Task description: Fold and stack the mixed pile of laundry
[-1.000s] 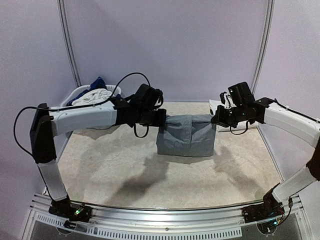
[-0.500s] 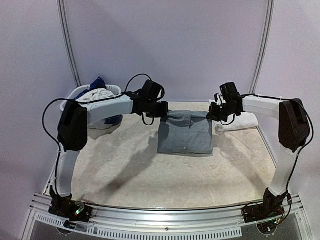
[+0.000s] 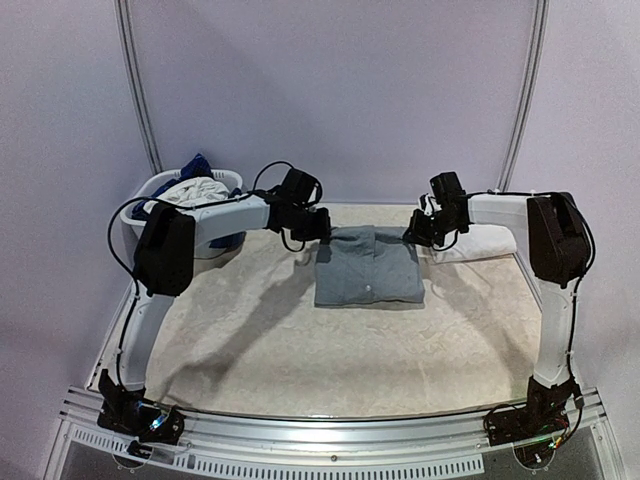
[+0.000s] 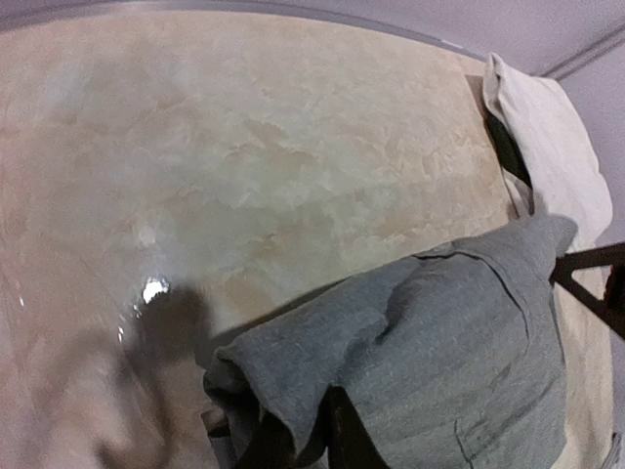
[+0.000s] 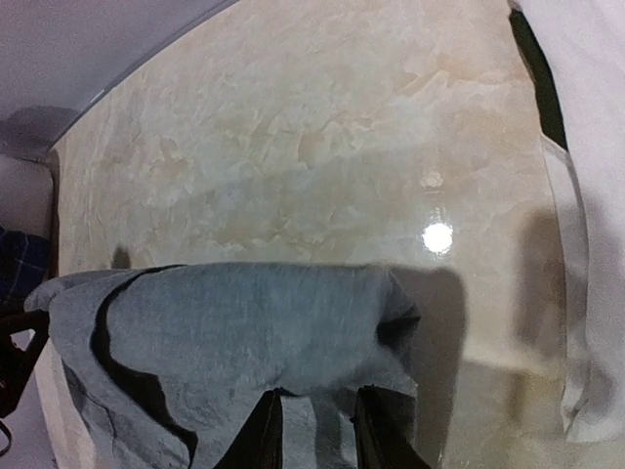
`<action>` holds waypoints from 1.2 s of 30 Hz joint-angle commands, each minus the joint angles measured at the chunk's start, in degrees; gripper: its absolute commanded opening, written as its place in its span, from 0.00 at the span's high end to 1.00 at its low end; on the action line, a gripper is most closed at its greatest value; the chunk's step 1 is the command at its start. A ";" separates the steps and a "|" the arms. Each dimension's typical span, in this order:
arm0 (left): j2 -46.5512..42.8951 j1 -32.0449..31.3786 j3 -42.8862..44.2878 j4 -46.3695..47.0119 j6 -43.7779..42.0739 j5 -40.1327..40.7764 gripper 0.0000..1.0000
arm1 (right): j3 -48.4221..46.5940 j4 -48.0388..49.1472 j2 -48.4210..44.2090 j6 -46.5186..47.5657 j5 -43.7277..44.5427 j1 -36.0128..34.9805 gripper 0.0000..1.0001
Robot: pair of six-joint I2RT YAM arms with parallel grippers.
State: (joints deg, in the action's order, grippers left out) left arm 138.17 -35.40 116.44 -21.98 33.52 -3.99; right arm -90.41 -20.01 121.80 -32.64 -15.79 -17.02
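Note:
A plain grey button-up shirt [image 3: 368, 268] lies folded at the back middle of the table, its far edge lifted. My left gripper [image 3: 322, 228] is opening on its far left corner and my right gripper [image 3: 412, 232] on its far right corner. In the left wrist view the grey shirt [image 4: 439, 362] drapes over the dark fingers [image 4: 347, 445] of my left gripper [image 4: 305, 440]. In the right wrist view the grey shirt [image 5: 244, 332] lies loose at the parted fingers [image 5: 262, 430] of my right gripper [image 5: 320, 430]. Blue and white pieces [image 3: 190, 188] fill the basket.
The white oval basket [image 3: 142, 198] stands at the back left. A folded white piece [image 3: 482, 241] lies at the back right, just beyond my right gripper, and shows in both wrist views [image 4: 547, 137] [image 5: 586, 195]. The marbled table top [image 3: 300, 350] spreads out in front.
Both grippers have moved away from me towards the back of the table and lowered the hanging grey shirt, which now lies flatter on the surface. Both arms are stretched farther.

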 commanded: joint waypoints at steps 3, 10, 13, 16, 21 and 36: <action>1.56 1.19 3.46 2.11 -1.19 -6.73 0.56 | -1.78 0.50 -0.65 -0.63 -1.62 0.74 0.51; -7.33 0.97 -0.95 -0.21 -5.18 -1.28 0.16 | 0.64 0.08 -9.72 0.46 -2.92 0.44 0.37; -13.28 -0.12 -6.63 -0.63 -7.40 3.62 0.18 | 4.08 -0.31 -15.74 2.25 -2.02 -1.02 0.38; -17.34 -1.75 -11.36 0.03 -8.46 5.29 0.27 | 9.14 0.67 -21.05 3.31 -3.66 -3.50 0.45; -15.70 -4.90 -11.66 1.85 -8.81 -2.62 0.55 | 19.54 8.28 -24.60 2.06 -12.37 -8.10 0.70; 7.33 -7.37 10.59 4.57 -1.34 -15.06 0.72 | 36.85 29.97 -17.80 -3.39 -23.24 -7.96 0.93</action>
State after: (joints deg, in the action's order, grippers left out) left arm 140.84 -43.18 120.92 -17.82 29.45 -16.27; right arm -56.71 -0.01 99.81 -33.71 -35.40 -27.53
